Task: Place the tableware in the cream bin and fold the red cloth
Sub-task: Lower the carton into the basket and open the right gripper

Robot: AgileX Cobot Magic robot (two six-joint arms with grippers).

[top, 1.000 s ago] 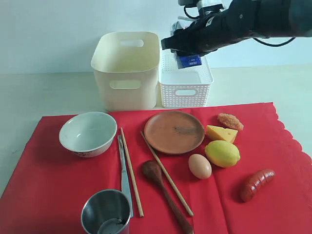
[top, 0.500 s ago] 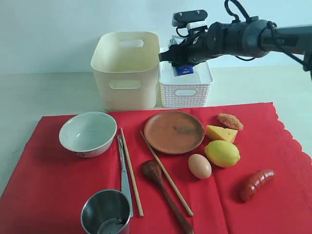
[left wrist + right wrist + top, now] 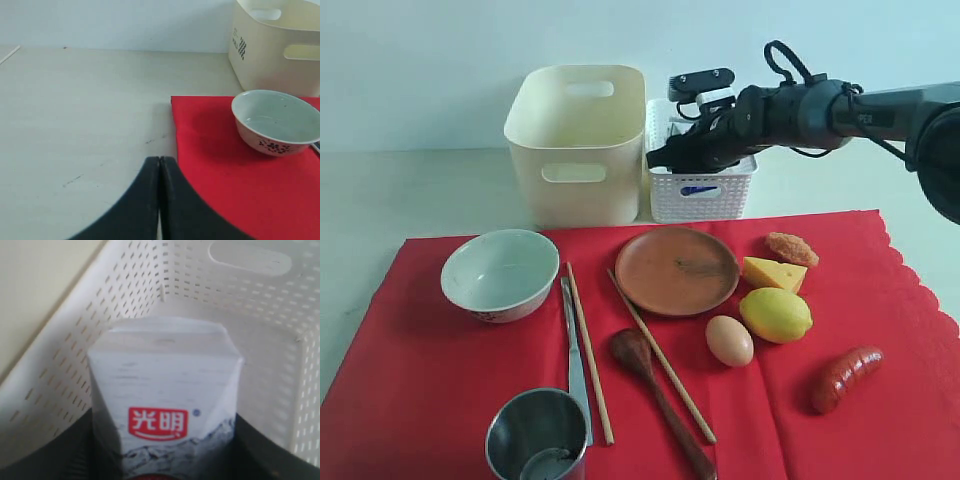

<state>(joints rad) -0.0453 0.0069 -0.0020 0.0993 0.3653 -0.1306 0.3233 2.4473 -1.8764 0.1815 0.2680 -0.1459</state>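
1. Step in hand, as I judge it: clearing food off before the tableware; right gripper (image 3: 692,158) is down in the white lattice basket (image 3: 670,200), jaws held wide and clamped on the sides of the milk carton (image 3: 162,375).
2. To do it well: get the carton base flat on the basket floor and upright before letting go; part the jaws only a little; lift straight up so nothing snags the basket rim or drags the light basket against the cream bin (image 3: 578,140) just beside it.
3. Cannot tell whether the carton touches the floor yet.
4. Left gripper (image 3: 160,200): fingers pressed together, holding nothing; it hangs over the bare table (image 3: 75,125) at the corner of the red cloth (image 3: 420,380).
5. Tableware all on the cloth, untouched: white bowl (image 3: 500,272), brown plate (image 3: 677,270), steel cup (image 3: 538,435), chopsticks (image 3: 590,340), knife (image 3: 575,360), wooden spoon (image 3: 655,385); cloth lies flat, unfolded.
6. Exterior view: shows the whole layout, but the carton is only a blue patch through the basket handle slot; left gripper absent.
7. Right wrist view: shows the grip and the carton inside the lattice walls; no cloth, no tableware.
8. Left wrist view: the only one showing the closed left fingers; also bowl and bin wall.
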